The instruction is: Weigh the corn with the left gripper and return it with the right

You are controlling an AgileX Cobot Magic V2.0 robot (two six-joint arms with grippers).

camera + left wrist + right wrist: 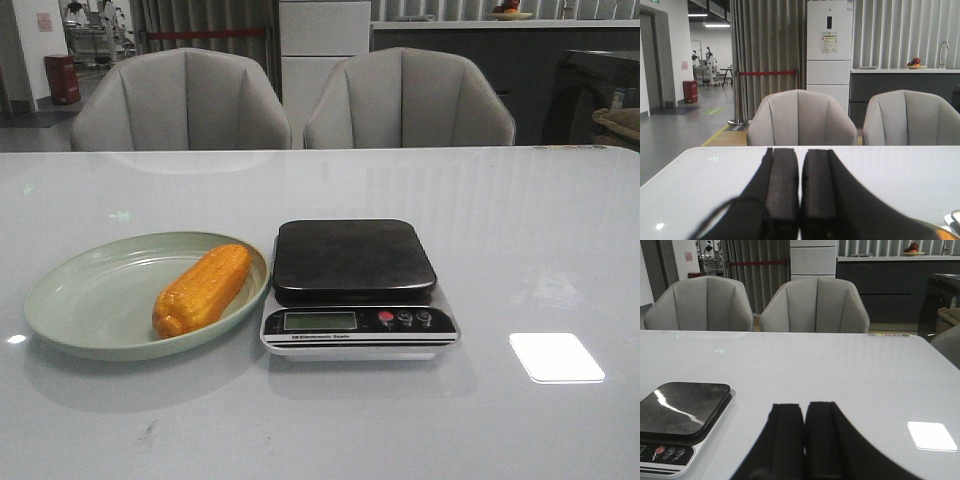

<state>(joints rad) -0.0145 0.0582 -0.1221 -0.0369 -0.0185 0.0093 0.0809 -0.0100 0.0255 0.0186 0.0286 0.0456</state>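
One corn (201,290) aslant on green plate (80,300), long axis toward scale (355,285); left claw (800,200) and right claw (805,440) closed, empty.

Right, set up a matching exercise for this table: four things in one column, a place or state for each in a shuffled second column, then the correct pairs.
Things
1. corn
2. green plate
3. kitchen scale
4. left pincer

Places or states
A. fingers closed together, holding nothing
B. lying on the plate, on the side nearest the scale
C. black platform bare, nothing being weighed
D. on the table, left of the scale in the front view

Pairs: 1-B, 2-D, 3-C, 4-A
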